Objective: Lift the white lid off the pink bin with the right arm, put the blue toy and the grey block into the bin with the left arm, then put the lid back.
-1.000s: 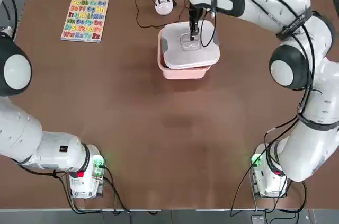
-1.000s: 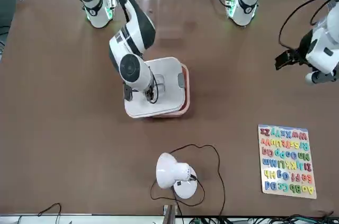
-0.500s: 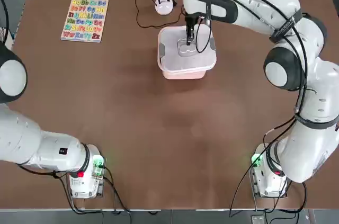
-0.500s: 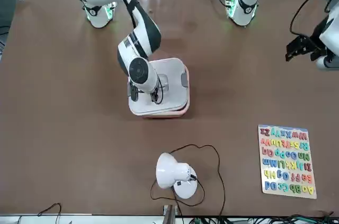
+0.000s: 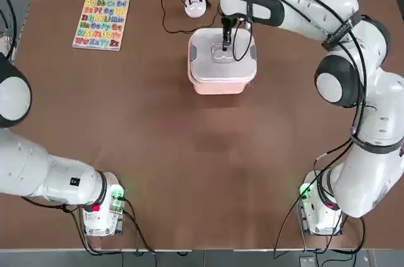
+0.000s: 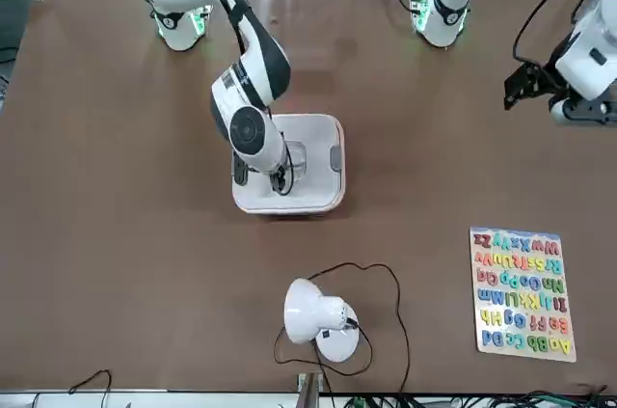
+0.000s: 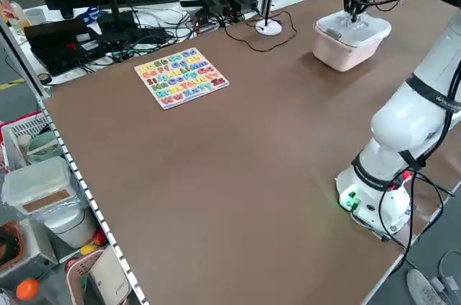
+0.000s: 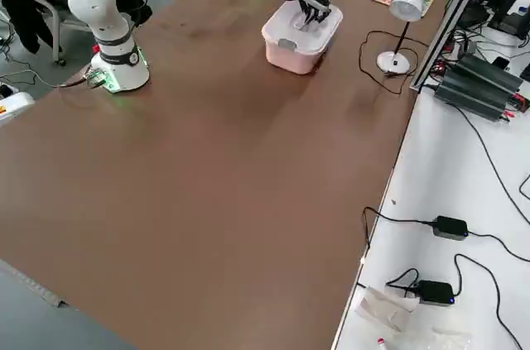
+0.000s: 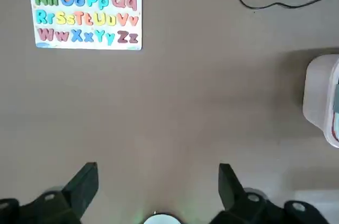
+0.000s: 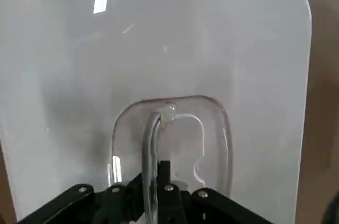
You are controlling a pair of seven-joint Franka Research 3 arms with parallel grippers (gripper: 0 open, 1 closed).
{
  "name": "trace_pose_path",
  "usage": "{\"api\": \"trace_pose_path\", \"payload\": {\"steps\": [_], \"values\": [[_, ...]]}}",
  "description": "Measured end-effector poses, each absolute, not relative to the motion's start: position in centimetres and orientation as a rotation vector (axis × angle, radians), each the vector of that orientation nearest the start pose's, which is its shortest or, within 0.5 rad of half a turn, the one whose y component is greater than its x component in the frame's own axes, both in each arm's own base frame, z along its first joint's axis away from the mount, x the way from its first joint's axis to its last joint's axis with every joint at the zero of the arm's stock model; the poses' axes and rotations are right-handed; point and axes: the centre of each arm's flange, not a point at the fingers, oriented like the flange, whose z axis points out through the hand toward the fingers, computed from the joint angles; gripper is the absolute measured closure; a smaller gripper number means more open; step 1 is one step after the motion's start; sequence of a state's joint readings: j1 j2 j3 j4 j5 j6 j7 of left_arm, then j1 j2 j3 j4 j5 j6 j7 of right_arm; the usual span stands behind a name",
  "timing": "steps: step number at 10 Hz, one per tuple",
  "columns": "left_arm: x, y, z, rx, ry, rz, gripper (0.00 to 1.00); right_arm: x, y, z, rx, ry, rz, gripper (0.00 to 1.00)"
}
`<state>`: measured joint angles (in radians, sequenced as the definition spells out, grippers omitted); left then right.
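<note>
Top view, left to right. Left arm (image 5: 16, 90) at the desk's (image 5: 158, 153) left edge, drawn back; its hand (image 6: 528, 85) hangs above the desk, well apart from the bin. Left wrist view shows its two fingers (image 9: 82, 187) spread wide with nothing between them, only bare desk below.

Alphabet puzzle board (image 5: 101, 23) lies flat at far left, by itself.

Small round white device (image 5: 195, 6) with a black cable sits at the far edge, just beyond the bin.

Pink bin (image 5: 218, 85) stands far of centre. White lid (image 5: 208, 65) sits flat on top of it, square to the rim, with a grey clip (image 5: 195, 60) on its left side.

Right arm (image 5: 341, 77) reaches from near right across to the bin. Right hand (image 5: 225, 42) is straight down over the lid's middle. In the right wrist view its fingers are pinched tight on the clear handle (image 10: 153, 144) in the recess.

Blue toy and grey block: not seen in any view.
</note>
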<state>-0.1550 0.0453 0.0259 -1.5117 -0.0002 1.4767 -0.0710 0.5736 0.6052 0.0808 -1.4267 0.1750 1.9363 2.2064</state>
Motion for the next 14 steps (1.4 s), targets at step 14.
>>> {"api": "trace_pose_path", "payload": {"steps": [14], "values": [[55.99,-6.46,61.52,-3.131,0.065,0.112,0.00,55.14,44.22,33.69,-2.184,2.337,0.356,0.93]]}}
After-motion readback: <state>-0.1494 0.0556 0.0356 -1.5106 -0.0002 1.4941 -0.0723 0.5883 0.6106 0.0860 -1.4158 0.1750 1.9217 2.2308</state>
